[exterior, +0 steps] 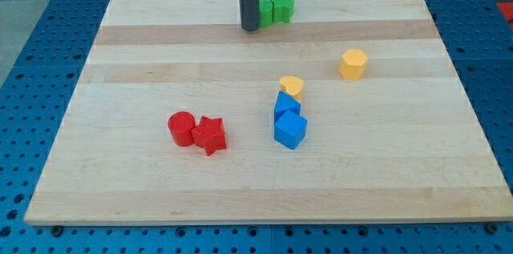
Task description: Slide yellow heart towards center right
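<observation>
My tip (249, 28) is down on the wooden board (144, 190) at the far edge, a little left of the middle, and there are no fingers on this rig to open or close, just the plain dark rod ending in that one point. Right beside it on the right, touching or nearly so, sit two green blocks (274, 9); the rod hides part of the nearer one, and the other is a star. The yellow heart (292, 86) is well apart from my tip, nearer to me and a bit to the right, close to the board's middle. Pressed against its near side is a blue block (286, 107), and a second blue block (290, 131) sits just nearer still, touching the first, so the three run in a short line toward me. To the right of the heart and slightly farther away, a yellow hexagonal block (353, 64) stands alone, near the heart on its right side. Off to the left, a red cylinder (182, 128) and a red star (210, 135) sit touching each other.
</observation>
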Robot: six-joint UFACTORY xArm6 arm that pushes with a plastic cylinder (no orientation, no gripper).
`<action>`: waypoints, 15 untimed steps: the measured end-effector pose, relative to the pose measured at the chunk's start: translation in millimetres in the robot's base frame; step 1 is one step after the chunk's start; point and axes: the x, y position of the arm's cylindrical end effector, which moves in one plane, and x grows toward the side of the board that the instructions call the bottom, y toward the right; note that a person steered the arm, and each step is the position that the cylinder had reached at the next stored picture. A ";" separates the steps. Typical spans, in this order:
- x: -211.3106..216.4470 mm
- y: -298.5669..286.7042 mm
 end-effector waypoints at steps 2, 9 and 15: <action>54.4 -73.0; 153.8 53.2; 194.4 112.2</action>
